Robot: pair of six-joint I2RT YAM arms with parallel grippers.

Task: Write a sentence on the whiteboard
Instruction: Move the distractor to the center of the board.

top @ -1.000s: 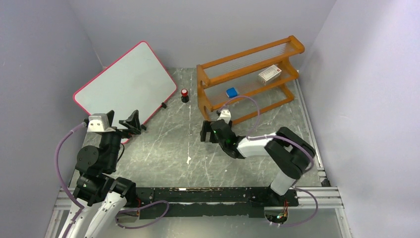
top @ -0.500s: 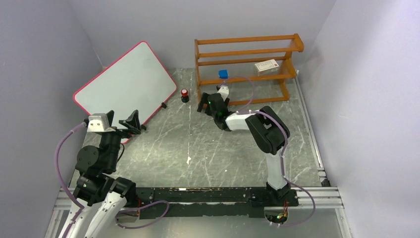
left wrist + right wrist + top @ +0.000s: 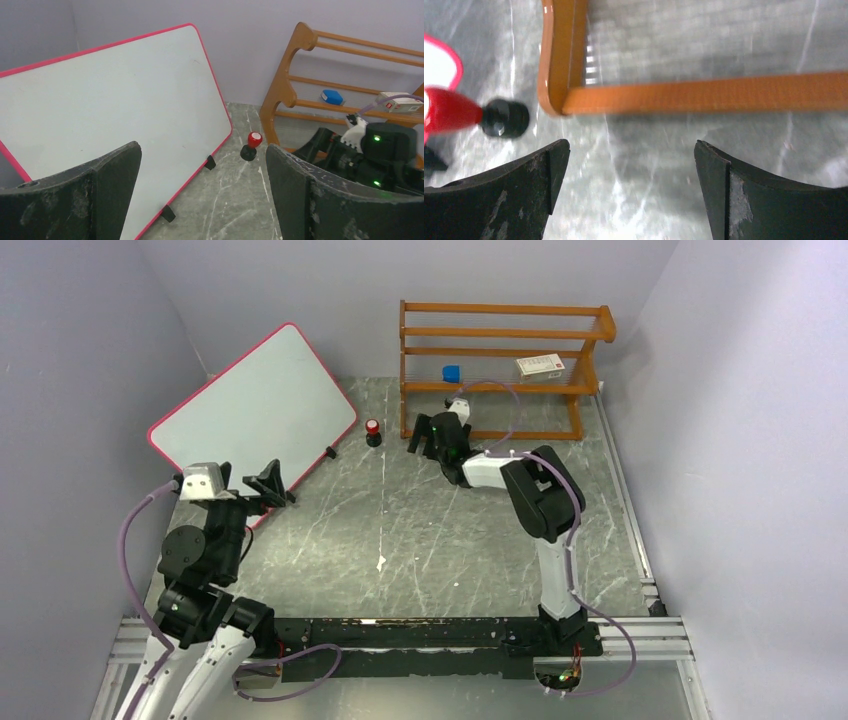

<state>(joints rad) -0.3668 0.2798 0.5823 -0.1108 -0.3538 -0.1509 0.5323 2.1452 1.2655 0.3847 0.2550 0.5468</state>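
Observation:
The whiteboard [image 3: 255, 400], white with a pink-red frame and black feet, leans at the back left; it also shows in the left wrist view [image 3: 110, 100]. A red-capped marker in a black holder [image 3: 373, 432] stands on the table between the board and the rack, seen too in the left wrist view [image 3: 251, 145] and the right wrist view [image 3: 499, 118]. My left gripper [image 3: 262, 490] [image 3: 202, 150] is open and empty by the board's near edge. My right gripper [image 3: 428, 443] [image 3: 631, 147] is open and empty, low over the table at the rack's front left foot.
A wooden rack [image 3: 500, 308] stands at the back right, square to the wall, with a blue eraser [image 3: 452, 372] and a white box [image 3: 540, 365] on a shelf. Its bottom rail [image 3: 704, 95] lies just beyond my right fingers. Walls close in on three sides.
The rack has swung from tilted to square against the back wall. My right arm has stretched back and left to its front left corner. My left arm barely moved.

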